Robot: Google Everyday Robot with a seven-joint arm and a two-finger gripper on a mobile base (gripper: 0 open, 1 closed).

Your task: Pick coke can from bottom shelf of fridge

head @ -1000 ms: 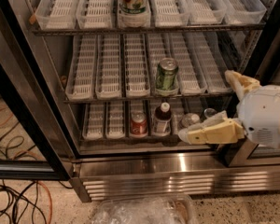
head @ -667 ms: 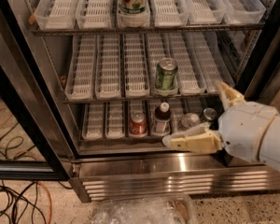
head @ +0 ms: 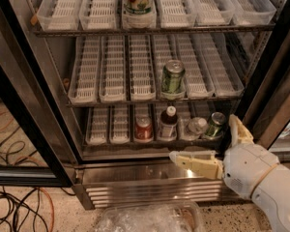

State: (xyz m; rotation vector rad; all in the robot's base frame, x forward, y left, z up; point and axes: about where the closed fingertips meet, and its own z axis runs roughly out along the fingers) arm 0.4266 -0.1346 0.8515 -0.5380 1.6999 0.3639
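The coke can (head: 144,128), red with a silver top, stands upright in a lane of the bottom shelf (head: 110,125) of the open fridge (head: 150,180). My gripper (head: 202,136) is at the lower right, in front of the fridge's base, to the right of the coke can and apart from it. It is open: one cream finger (head: 195,162) points left at the level of the shelf's front edge, and the other points up in front of the right end of the bottom shelf. It holds nothing.
On the bottom shelf, right of the coke can, stand a dark bottle with a white cap (head: 168,123), a clear bottle (head: 195,128) and a green can (head: 214,125). Another green can (head: 172,78) is on the middle shelf. Cables (head: 12,207) and crumpled plastic (head: 150,217) lie on the floor.
My gripper has moved left and down along the front of the fridge, and its lower finger now reaches further left, toward the coke can's lane.
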